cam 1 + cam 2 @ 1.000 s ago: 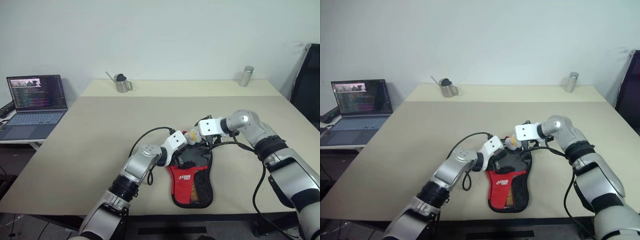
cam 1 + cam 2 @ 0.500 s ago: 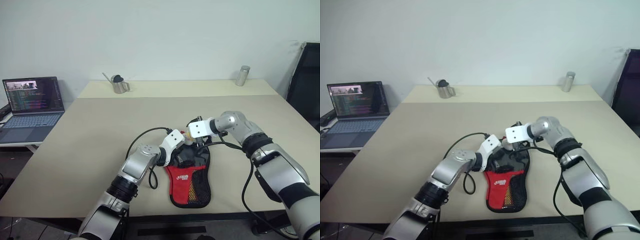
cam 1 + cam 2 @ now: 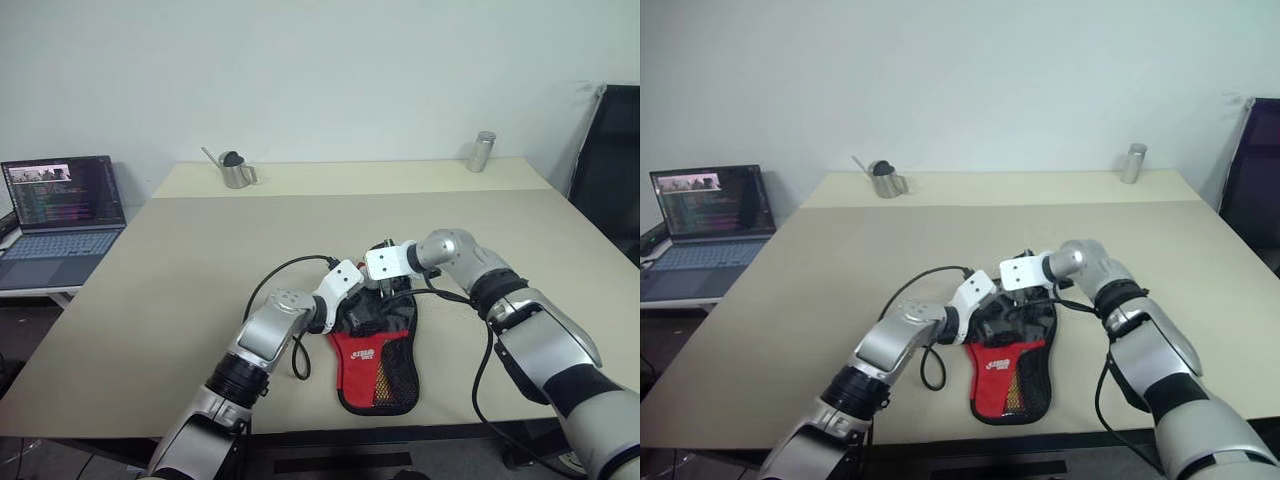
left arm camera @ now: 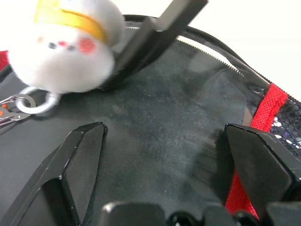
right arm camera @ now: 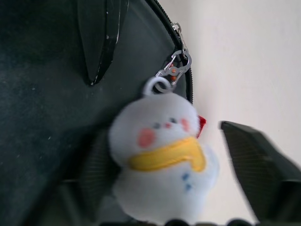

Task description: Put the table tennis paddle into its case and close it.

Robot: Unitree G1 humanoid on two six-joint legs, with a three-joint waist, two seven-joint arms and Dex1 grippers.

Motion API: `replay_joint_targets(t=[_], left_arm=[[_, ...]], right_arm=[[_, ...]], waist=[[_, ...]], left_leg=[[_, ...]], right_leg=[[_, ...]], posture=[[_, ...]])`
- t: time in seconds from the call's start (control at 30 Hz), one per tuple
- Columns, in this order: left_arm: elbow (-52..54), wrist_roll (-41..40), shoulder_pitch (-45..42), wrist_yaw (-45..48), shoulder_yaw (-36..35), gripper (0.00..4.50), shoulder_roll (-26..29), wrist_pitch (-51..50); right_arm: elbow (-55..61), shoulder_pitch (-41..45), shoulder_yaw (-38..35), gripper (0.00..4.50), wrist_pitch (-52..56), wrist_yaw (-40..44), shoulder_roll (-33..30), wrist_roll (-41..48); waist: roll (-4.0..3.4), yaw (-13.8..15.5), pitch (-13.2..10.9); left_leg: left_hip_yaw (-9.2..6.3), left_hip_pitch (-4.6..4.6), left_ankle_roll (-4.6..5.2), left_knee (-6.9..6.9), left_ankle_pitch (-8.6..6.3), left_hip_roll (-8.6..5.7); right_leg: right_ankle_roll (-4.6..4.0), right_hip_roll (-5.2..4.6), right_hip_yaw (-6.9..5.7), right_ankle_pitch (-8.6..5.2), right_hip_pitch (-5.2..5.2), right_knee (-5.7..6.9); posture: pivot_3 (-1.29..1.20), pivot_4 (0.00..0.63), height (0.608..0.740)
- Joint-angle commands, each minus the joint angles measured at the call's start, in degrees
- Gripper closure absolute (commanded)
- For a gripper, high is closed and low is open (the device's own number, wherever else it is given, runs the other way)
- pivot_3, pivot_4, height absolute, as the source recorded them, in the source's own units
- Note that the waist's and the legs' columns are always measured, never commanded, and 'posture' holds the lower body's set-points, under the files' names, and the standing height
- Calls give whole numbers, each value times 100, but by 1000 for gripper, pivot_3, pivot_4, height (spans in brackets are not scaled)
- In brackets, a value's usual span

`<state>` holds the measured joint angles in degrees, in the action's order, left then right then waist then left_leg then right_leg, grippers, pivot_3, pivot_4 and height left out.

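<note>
- The case (image 3: 378,340) was seen lying flat on the bench (image 3: 180,290), near its front edge – the round black end pointed away from the robot and the narrow red, mesh-pocketed end toward it, so the long axis ran front to back.
- The paddle could not be made out as a separate thing; whether it already lay inside the case could not be told.
- The left gripper (image 4: 162,155) was found spread wide over the black upper face of the case, one finger (image 4: 80,155) on each side of the dark fabric, with nothing held.
- The right gripper (image 5: 188,188) was placed at the far rim of the round end, its fingers apart on either side of the white pom-pom charm (image 5: 162,155); a firm hold on the charm could not be confirmed.
- The charm was seen clipped by a small metal clasp (image 5: 175,69) at the zip line along the case's rim.
- The right gripper was judged the nearer to the zip pull – the closing move would have to follow the curved rim, while the left gripper was well placed to pin the case down.
</note>
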<state>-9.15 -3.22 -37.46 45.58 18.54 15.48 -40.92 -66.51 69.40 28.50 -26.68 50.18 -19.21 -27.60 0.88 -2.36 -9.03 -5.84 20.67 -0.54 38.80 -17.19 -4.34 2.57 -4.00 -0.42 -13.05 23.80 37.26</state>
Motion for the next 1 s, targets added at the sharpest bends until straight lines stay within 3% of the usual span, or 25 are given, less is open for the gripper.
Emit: replay_joint_targets(t=[0.03,0.2,0.3,0.4,0.77,1.0], left_arm=[[-276,66,270,-48,139,0,139,-386],[-277,63,269,-49,152,0,142,-379],[-280,61,264,-29,166,0,148,-363],[-278,56,247,-11,184,0,136,-354],[-368,62,205,0,266,0,68,-289],[-403,62,171,25,303,0,74,-250]], right_arm=[[-1,160,-29,2039,-17,-77,17,-37],[-10,110,-41,3724,-50,-35,5,-47],[14,113,-88,4325,-43,-45,-23,-8],[1,196,-138,4368,-11,-219,-40,-13],[-571,719,-202,4374,874,-2180,-1,-246],[-739,674,-180,4376,1109,-2334,-151,-303]], waist=[[0,-6,0],[0,-10,0],[0,-14,0],[0,-16,0],[-2,12,0],[-2,41,0]], left_leg=[[0,0,0,0,0,0],[0,0,0,0,0,0],[0,0,0,0,0,0],[0,0,0,-1,0,0],[-8,3,-3,-3,1,-1],[-9,7,-3,-4,2,-3]], right_leg=[[0,0,0,0,0,0],[0,0,0,0,0,0],[0,0,0,0,0,0],[0,0,0,0,0,0],[-2,0,8,0,0,-2],[-2,-1,7,0,2,-6]], posture=[[0,150,740],[0,150,740],[0,150,740],[0,150,740],[0,150,740],[0,150,740]])
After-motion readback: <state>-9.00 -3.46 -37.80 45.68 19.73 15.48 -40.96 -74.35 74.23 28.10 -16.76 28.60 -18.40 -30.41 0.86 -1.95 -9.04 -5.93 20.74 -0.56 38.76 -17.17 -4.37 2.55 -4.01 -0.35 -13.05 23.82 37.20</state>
